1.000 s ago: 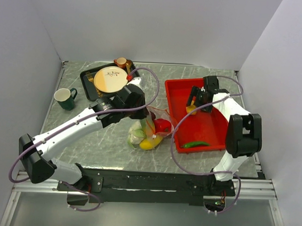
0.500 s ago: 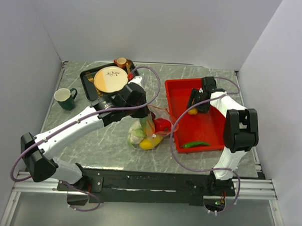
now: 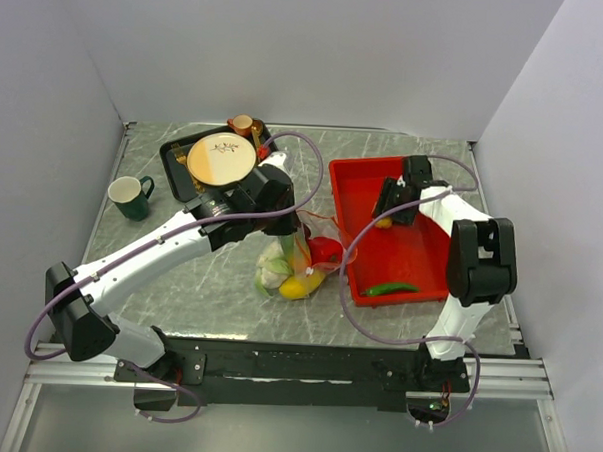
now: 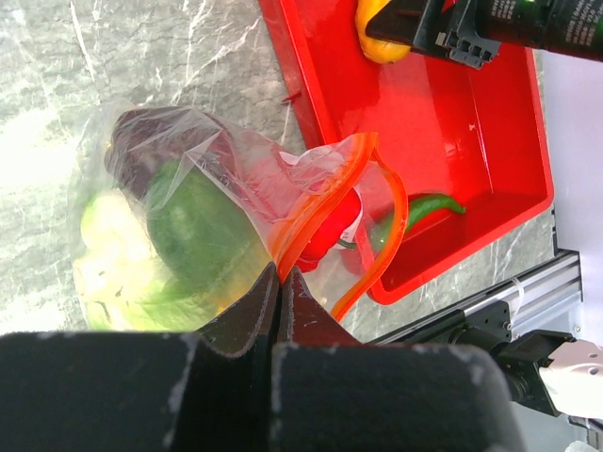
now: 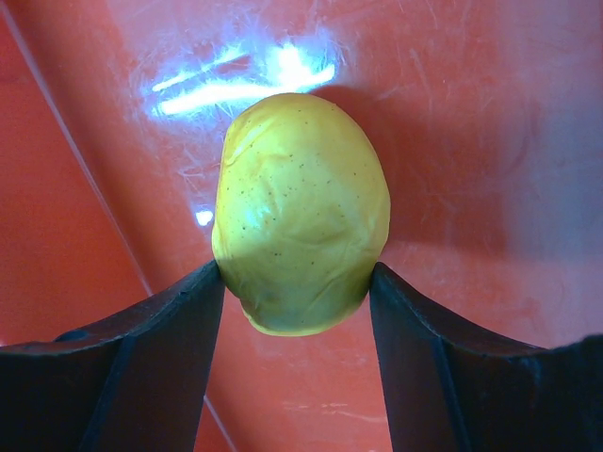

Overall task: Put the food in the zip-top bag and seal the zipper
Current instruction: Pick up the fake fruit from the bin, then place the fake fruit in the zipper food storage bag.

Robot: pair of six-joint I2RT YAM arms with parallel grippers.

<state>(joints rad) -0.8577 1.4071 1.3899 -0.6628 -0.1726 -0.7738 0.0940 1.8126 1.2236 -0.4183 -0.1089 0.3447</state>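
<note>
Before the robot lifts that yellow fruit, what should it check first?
1. The right claw squeezes the yellow mango on both sides: ok.
2. Mango sits centered between the fingers: ok.
3. The left claw pinches the zip-top bag rim: ok.
4. The zipper is unsealed, mouth gaping: ok.
5. Mouth wide enough for the mango: cannot tell.
6. The green chili lies apart from the mango in the red tray: ok.

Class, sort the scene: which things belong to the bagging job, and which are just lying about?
Job: bag, zipper, yellow mango, chili.
Lying about: plate, mug, black tray.
</note>
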